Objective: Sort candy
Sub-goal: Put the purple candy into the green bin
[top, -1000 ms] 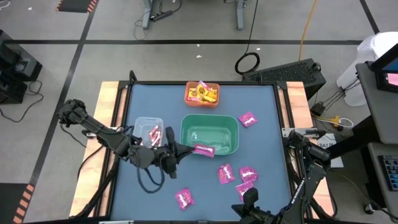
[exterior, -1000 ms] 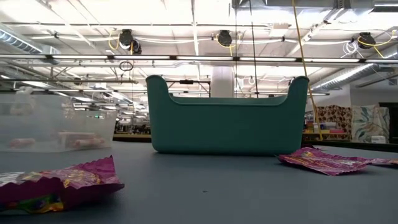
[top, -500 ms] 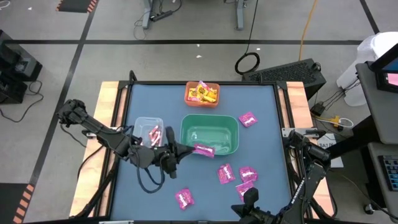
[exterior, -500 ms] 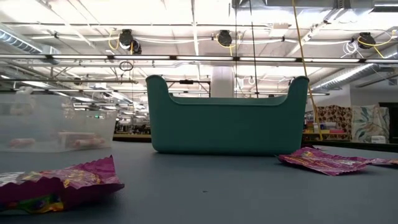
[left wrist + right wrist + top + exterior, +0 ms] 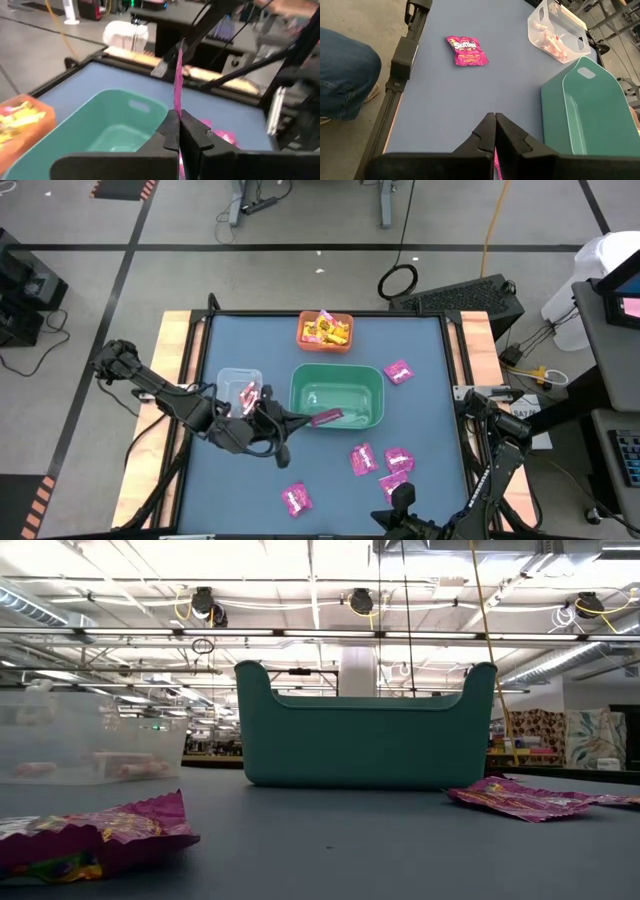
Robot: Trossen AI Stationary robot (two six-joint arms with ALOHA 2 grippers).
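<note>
Magenta packet (image 5: 326,418) clamped in left fingers (image 5: 296,420) over green bin (image 5: 337,396); five on counter (image 5: 420,440) remain; right fingers (image 5: 495,131) together.

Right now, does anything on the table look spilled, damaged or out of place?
Nothing stands out. The magenta packets still lying loose on the table look like unsorted candy, not a spill. The left pincer holds one magenta packet over the green bin, which sits upright.

Two dark, matte-black jointed arms, built of rounded housings linked by slim tubular segments. Black cable looped beside the left arm (image 5: 170,398); right arm (image 5: 492,455) of matching build. Each gripper with two flat, angular black fingers (image 5: 169,135), faces smooth and unmarked.
</note>
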